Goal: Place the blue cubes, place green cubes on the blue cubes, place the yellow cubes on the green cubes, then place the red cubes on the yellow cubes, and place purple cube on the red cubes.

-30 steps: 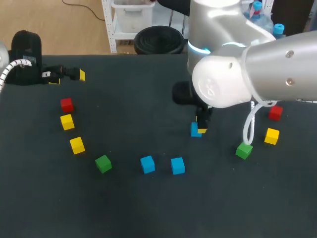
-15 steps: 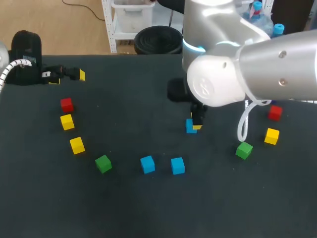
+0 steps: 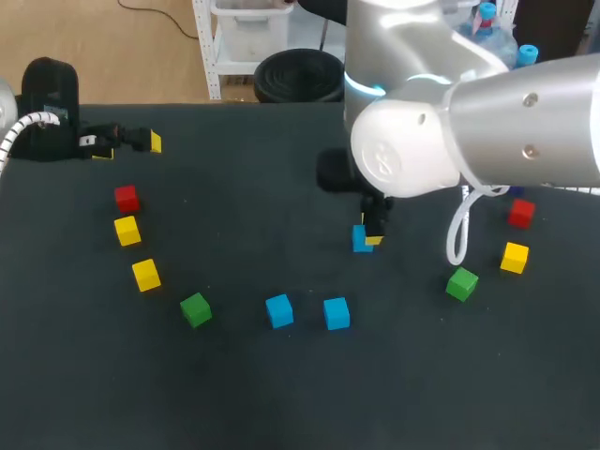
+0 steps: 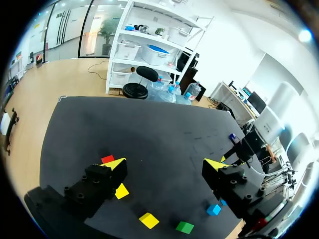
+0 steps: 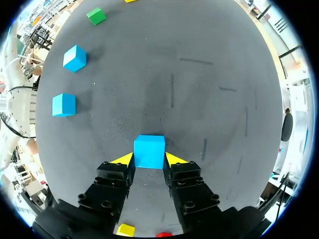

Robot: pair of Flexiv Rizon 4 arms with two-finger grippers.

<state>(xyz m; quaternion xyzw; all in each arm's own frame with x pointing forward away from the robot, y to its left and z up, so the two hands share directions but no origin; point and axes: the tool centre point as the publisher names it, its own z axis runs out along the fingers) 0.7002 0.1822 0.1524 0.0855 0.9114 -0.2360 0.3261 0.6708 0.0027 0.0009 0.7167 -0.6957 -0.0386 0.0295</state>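
Shifted slightly leftward over the past second, the right gripper [image 3: 370, 236] sits just right of the frame's centre. Its fingers pinch the held blue cube [image 3: 359, 240] from both sides, low over the dark table [image 3: 234, 394]. No other cube has moved.

At upper left, the left gripper [image 3: 127, 142] hangs with its fingers spread wide and nothing between them. Below it lie the left red cube [image 3: 126, 198], two yellow cubes [image 3: 127, 230] [image 3: 145, 275] and the left green cube [image 3: 195, 308]. At lower centre are two loose blue cubes [image 3: 278, 310] [image 3: 336, 313], side by side. At right sit the right green cube [image 3: 460, 283], the right yellow cube [image 3: 514, 257] and the right red cube [image 3: 521, 214].
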